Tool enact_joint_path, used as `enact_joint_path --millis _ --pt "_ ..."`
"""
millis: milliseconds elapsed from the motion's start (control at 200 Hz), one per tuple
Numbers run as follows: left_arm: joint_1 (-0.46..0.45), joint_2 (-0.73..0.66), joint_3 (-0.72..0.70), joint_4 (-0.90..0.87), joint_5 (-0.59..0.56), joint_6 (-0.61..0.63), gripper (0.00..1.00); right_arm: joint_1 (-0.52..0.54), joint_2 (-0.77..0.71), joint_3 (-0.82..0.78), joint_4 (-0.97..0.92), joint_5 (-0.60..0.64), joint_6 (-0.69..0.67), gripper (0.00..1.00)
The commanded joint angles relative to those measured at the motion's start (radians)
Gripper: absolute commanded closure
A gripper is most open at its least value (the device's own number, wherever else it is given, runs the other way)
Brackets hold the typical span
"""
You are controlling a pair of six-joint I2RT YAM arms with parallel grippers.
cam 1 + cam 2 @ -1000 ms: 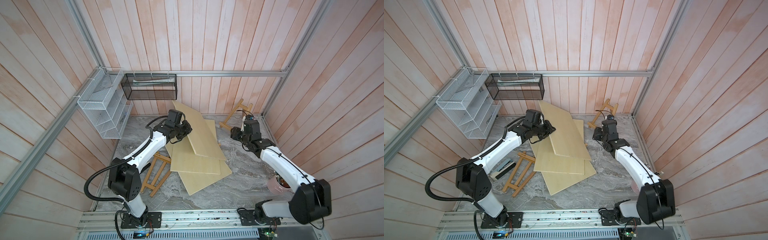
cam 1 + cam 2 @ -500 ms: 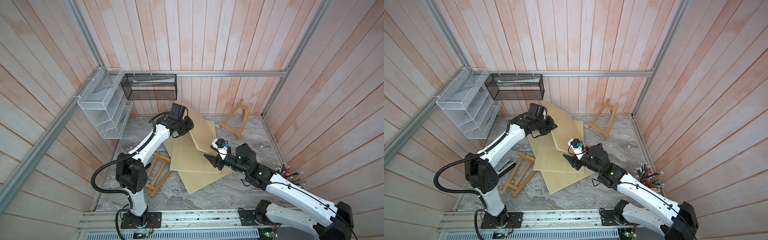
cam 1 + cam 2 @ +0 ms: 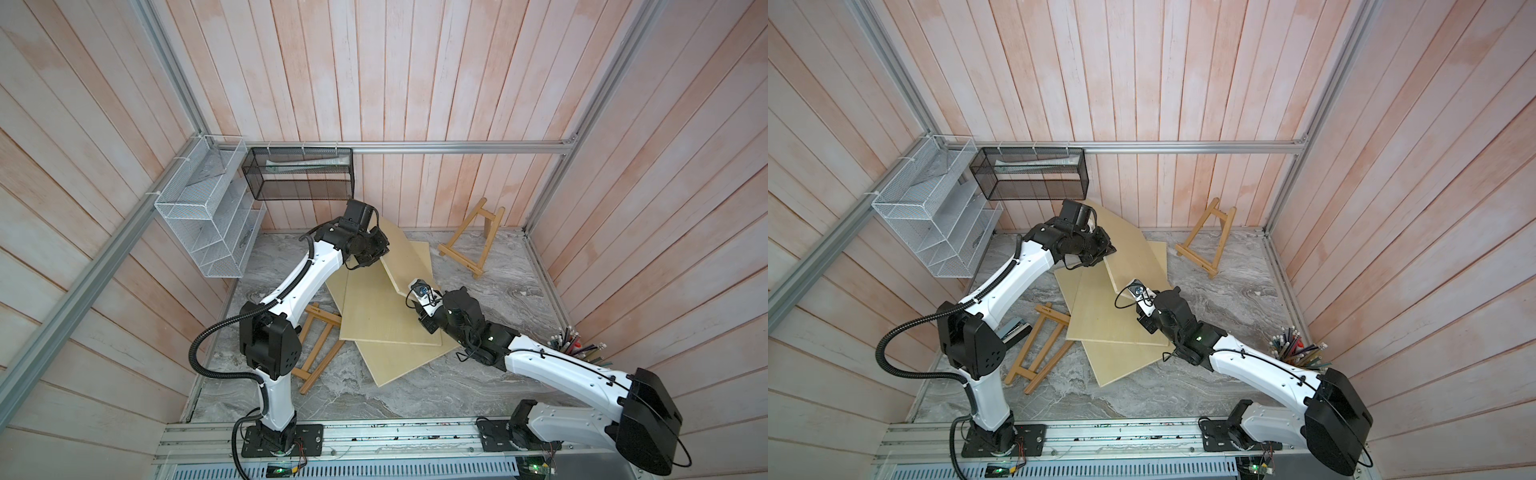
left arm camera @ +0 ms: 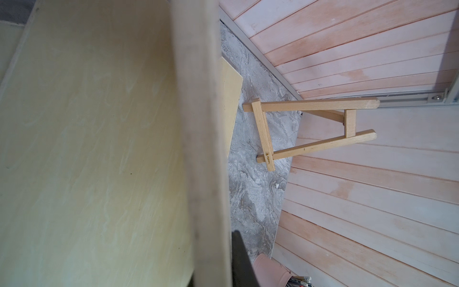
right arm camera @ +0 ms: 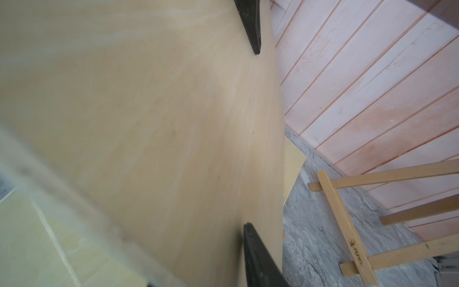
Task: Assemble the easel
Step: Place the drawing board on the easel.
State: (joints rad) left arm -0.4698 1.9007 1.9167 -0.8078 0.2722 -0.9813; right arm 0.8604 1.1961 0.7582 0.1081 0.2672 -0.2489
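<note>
L gripper point(image 3: 365, 261) clamped on plywood board point(image 3: 395, 257) top edge, board tilted. R gripper point(image 5: 252, 139) jaws apart by its lower end. Standing easel point(image 3: 461, 262) near back wall point(image 3: 415, 83). Board prob. light, stiff, slick; pinch edges.

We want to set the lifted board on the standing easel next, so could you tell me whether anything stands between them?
Nothing visible does: only bare table lies between the lifted board and the standing easel; the other boards lie flat below it.
</note>
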Motion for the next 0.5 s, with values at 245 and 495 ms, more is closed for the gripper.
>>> enact_joint_path --millis 245,495 --pt "-0.007 -0.022 0.095 0.29 0.174 0.093 1.0 0.007 0.056 0.035 0.179 0.065 -0.039 1.0" --pt "0.042 0.019 0.137 0.394 0.241 0.066 0.47 -0.042 0.052 0.145 0.079 0.013 -0.101 1.0"
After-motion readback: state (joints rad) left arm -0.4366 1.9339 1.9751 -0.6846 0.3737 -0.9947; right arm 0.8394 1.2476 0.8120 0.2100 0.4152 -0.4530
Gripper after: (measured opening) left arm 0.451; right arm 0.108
